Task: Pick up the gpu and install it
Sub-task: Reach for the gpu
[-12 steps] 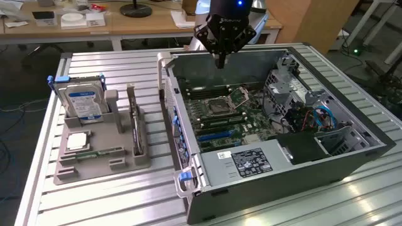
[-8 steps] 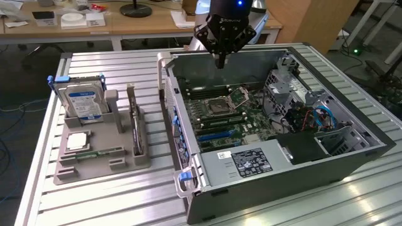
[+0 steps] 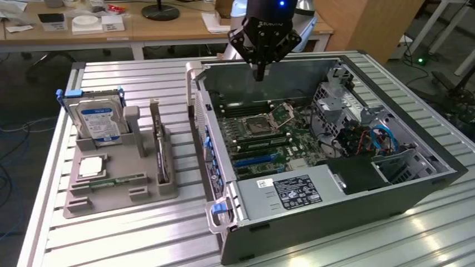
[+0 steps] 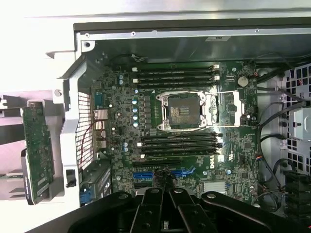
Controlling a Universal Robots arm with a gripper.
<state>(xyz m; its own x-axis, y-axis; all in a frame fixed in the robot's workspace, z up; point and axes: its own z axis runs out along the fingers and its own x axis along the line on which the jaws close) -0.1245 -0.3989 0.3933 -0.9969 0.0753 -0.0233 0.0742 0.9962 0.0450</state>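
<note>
Open case (image 3: pixel 334 217) on its side on slatted table (image 3: pixel 111 239), motherboard (image 3: pixel 256 144) face up. CPU socket (image 3: pixel 260 127) mid-board, dark RAM slots (image 4: pixel 177 76) on both sides, blue slot (image 3: pixel 256 160) towards the PSU (image 3: pixel 293 192). Blue cables (image 3: pixel 386 139) by the drive cage, exterior view's right. Grey holder (image 3: pixel 111 200) sits apart on exterior view's left: hard drive (image 3: pixel 97 119) upright at its far end, CPU (image 3: pixel 93 166) flat, memory stick (image 3: pixel 111 181) on its long edge just beside it. Wooden desk (image 3: pixel 111 36) behind

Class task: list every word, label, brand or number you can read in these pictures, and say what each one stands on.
"ROBOTIQ": on the gripper, slightly blurred.
"DELL": on the motherboard, in white.
Power supply label and hard drive label: too small to read.
</note>
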